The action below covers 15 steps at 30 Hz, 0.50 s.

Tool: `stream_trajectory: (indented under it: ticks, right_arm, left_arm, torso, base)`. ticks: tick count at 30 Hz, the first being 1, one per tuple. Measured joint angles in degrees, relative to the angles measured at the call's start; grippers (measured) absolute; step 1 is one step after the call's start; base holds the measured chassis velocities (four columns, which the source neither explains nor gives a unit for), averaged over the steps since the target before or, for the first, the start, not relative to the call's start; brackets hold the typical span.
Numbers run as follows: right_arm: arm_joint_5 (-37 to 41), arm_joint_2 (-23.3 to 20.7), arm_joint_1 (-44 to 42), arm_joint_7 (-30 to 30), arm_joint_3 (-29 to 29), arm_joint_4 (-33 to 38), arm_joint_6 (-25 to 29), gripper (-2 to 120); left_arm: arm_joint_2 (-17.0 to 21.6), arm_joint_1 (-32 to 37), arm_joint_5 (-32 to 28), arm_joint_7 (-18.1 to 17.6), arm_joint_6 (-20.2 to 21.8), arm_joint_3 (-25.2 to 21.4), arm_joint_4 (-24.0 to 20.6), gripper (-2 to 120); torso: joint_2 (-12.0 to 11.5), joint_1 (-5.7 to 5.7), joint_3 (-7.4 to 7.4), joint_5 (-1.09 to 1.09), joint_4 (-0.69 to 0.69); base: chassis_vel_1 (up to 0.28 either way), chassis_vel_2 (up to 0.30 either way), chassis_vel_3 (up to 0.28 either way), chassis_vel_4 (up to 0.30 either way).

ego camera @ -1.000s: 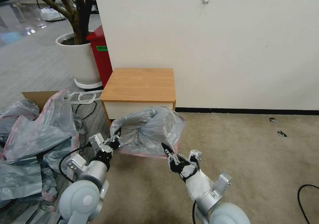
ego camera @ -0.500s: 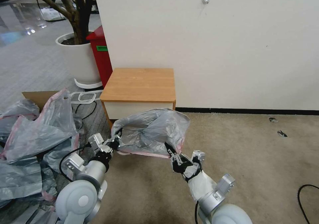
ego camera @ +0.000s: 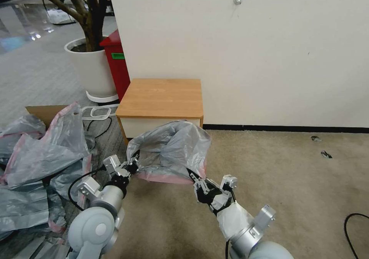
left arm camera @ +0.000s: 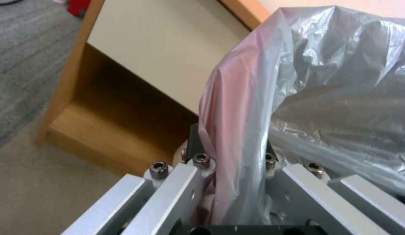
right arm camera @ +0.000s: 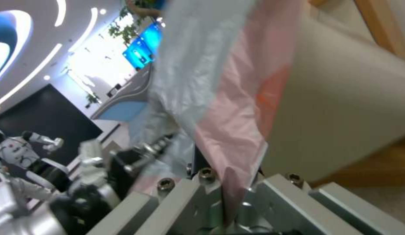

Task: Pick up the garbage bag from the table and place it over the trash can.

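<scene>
Crinkly translucent grey garbage bag, pink rim — left hand and right hand each pinching it, before the wooden table.

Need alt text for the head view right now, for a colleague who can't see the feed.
Both claws, left and right, pinch the pink rim of the garbage bag, holding it stretched open in the air just in front of the table. A heap of similar bags lies on the floor at the robot's left.

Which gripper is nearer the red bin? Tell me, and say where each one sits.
Left. The left gripper pinches the garbage bag in front of the table's near-left corner, the red bin beyond. The right gripper grips the bag's other end, farther right.
</scene>
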Motion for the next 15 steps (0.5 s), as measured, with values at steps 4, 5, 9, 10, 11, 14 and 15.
stream_trajectory:
  ticks: [4, 5, 9, 10, 11, 14, 15]
  right_arm:
    - [-0.1, 0.1, 0.5, -0.4, 1.0, -2.5, 0.5, 0]
    - [-0.1, 0.1, 0.5, -0.4, 1.0, -2.5, 0.5, 0]
    - [-1.0, 0.4, 1.8, -0.5, 2.2, -4.7, 0.8, 0]
    - [-1.0, 0.4, 1.8, -0.5, 2.2, -4.7, 0.8, 0]
    - [-1.3, 0.3, 2.0, -0.5, 2.3, -5.1, 0.9, 0]
    - [-2.6, 0.3, 2.4, -0.6, 2.7, -6.0, 1.3, 0]
    - [-3.4, 0.3, 2.6, -0.6, 3.0, -6.4, 1.5, 0]
  left_arm:
    - [0.0, 0.4, -2.1, -0.1, 0.5, -0.4, -0.8, 4]
    - [0.0, 0.4, -2.1, -0.1, 0.5, -0.4, -0.8, 4]
    - [-0.2, 1.3, -4.2, -0.2, 1.8, -0.2, -2.2, 4]
    - [-0.2, 1.3, -4.2, -0.2, 1.8, -0.2, -2.2, 4]
    - [-0.3, 1.4, -4.5, -0.2, 2.0, -0.2, -2.4, 4]
    - [-0.7, 1.8, -5.7, -0.3, 2.8, 0.1, -3.0, 4]
    - [-0.9, 1.9, -6.4, -0.4, 3.2, 0.1, -3.3, 4]
  torso:
    - [0.0, 0.00, 0.00, 0.00, 0.00]
    - [0.0, 0.00, 0.00, 0.00, 0.00]
    - [0.0, 0.00, 0.00, 0.00, 0.00]
    - [0.0, 0.00, 0.00, 0.00, 0.00]
    - [0.0, 0.00, 0.00, 0.00, 0.00]
    - [0.0, 0.00, 0.00, 0.00, 0.00]
    - [0.0, 0.00, 0.00, 0.00, 0.00]
  base:
    - [0.000, 0.000, 0.000, 0.000]
    - [0.000, 0.000, 0.000, 0.000]
    - [0.000, 0.000, 0.000, 0.000]
    - [0.000, 0.000, 0.000, 0.000]
    - [0.000, 0.000, 0.000, 0.000]
    - [0.000, 0.000, 0.000, 0.000]
    - [0.000, 0.000, 0.000, 0.000]
